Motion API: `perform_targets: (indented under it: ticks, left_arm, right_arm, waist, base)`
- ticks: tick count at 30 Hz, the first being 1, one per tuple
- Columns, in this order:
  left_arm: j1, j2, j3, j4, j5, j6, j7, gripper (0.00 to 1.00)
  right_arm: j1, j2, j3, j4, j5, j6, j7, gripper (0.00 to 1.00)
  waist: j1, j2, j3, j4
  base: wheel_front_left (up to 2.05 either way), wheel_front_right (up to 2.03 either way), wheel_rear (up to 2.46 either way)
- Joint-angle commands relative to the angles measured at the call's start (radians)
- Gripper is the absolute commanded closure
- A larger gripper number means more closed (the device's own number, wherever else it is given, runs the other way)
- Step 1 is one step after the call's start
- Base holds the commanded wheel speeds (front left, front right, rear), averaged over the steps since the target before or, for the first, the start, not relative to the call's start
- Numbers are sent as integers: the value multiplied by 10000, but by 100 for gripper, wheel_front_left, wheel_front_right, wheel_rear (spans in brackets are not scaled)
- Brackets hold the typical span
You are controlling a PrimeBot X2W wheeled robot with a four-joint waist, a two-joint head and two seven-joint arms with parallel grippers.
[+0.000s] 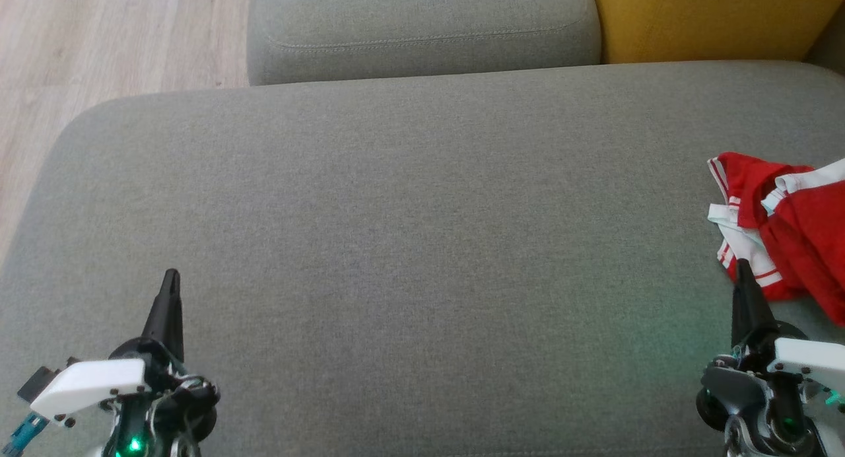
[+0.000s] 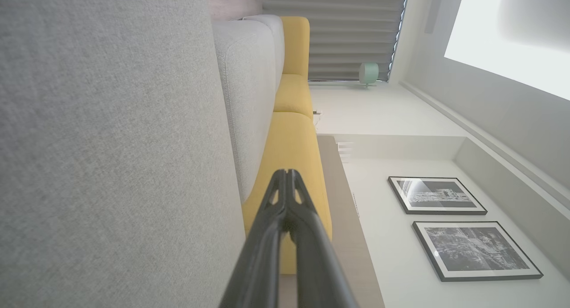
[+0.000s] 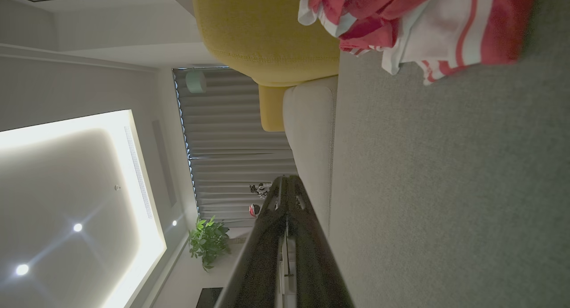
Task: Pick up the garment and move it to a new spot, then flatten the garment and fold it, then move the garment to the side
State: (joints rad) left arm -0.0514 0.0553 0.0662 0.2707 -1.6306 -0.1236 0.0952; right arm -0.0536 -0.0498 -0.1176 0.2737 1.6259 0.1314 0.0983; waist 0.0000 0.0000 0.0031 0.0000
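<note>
The garment (image 1: 789, 229) is a crumpled red piece with white stripes, lying at the right edge of the grey sofa seat (image 1: 422, 246); it also appears at the top of the right wrist view (image 3: 423, 27). My right gripper (image 1: 743, 267) is shut and empty, its tip just in front of the garment's near edge. In its own wrist view the right gripper (image 3: 287, 180) points along the seat, fingers pressed together. My left gripper (image 1: 171, 275) is shut and empty at the lower left, far from the garment; its fingers (image 2: 287, 174) are closed in the left wrist view.
A grey back cushion (image 1: 422, 28) runs along the far side, with a yellow cushion (image 1: 713, 18) at the far right. Wooden floor (image 1: 99, 47) lies beyond the seat's left edge. The seat's wide middle is bare grey fabric.
</note>
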Motion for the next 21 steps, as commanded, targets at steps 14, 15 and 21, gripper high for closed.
perform_targets:
  ticks: [14, 15, 21]
  left_arm:
    - [-555, 41, 353, -260, 118, -71, 82, 100]
    - [-555, 40, 355, -260, 120, -71, 84, 100]
    - [-556, 32, 366, -259, 129, -71, 92, 100]
  right_arm:
    - [-532, -86, 146, -295, -84, -7, 63, 100]
    - [-533, -85, 144, -295, -86, -7, 64, 100]
    - [-533, -79, 135, -295, -94, -7, 72, 100]
  waist:
    - [0, 0, 0, 0]
    - [0, 0, 0, 0]
    - [0, 0, 0, 0]
  base:
    - [0, 0, 0]
    - [0, 0, 0]
    - [0, 0, 0]
